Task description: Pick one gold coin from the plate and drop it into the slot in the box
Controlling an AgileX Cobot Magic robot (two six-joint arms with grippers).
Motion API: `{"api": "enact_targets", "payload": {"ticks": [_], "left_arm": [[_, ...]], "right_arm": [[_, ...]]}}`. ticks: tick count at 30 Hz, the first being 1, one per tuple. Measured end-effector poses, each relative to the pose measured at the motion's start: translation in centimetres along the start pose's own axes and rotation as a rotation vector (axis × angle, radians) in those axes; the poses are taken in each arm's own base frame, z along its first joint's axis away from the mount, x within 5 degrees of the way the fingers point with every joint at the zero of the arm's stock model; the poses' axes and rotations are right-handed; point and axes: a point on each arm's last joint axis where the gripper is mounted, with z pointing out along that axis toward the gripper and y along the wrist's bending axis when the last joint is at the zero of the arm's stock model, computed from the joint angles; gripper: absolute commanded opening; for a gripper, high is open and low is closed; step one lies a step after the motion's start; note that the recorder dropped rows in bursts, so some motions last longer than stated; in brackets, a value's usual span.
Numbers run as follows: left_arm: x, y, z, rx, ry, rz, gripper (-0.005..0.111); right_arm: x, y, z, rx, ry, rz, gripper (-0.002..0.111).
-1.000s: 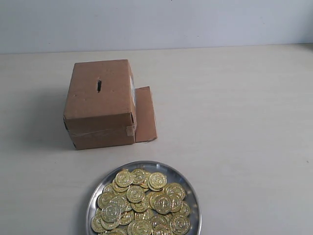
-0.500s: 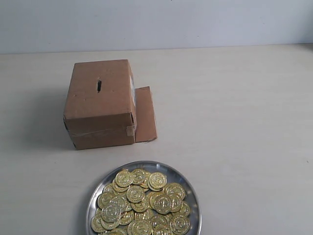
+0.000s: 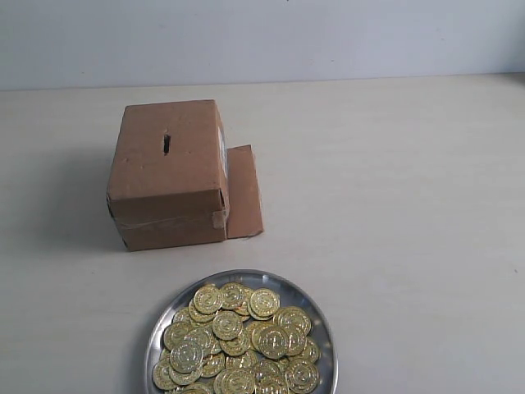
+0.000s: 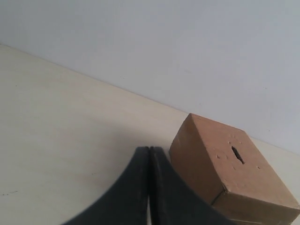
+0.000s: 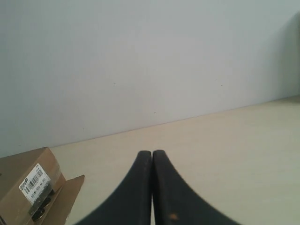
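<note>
Nothing is done yet: on a pale table (image 3: 410,205) the cardboard box (image 3: 168,172) stands apart from the silver plate (image 3: 283,287) heaped with gold coins (image 3: 238,341). The left gripper (image 4: 149,154) and right gripper (image 5: 152,157) are pinched together, empty. The top slot (image 3: 166,144) awaits.

Table (image 3: 394,205): carries every item; wall (image 3: 262,37) stands behind its far edge.
Box (image 3: 168,172): left of centre, toward the back.
Slot (image 3: 166,144): in the box's top face.
Flap (image 3: 244,191): joined to the box's right side, spread outward.
Plate (image 3: 283,283): at the near edge, before the box, apart from it, slightly rightward.
Coins (image 3: 238,341): heaped in the plate.
</note>
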Motion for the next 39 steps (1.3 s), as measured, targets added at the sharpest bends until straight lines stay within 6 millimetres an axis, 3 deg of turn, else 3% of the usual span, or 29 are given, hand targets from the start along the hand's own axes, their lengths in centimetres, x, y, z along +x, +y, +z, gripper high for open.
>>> {"api": "enact_targets", "payload": {"ticks": [29, 39], "left_arm": [[0.6, 0.4, 0.0, -0.043, 0.059, 0.004, 0.0], [1.1, 0.6, -0.1, -0.055, 0.116, 0.251, 0.0]], "right_arm": [[0.5, -0.2, 0.0, 0.019, 0.06, 0.002, 0.0], [0.9, -0.3, 0.0, 0.022, 0.099, -0.197, 0.0]]}}
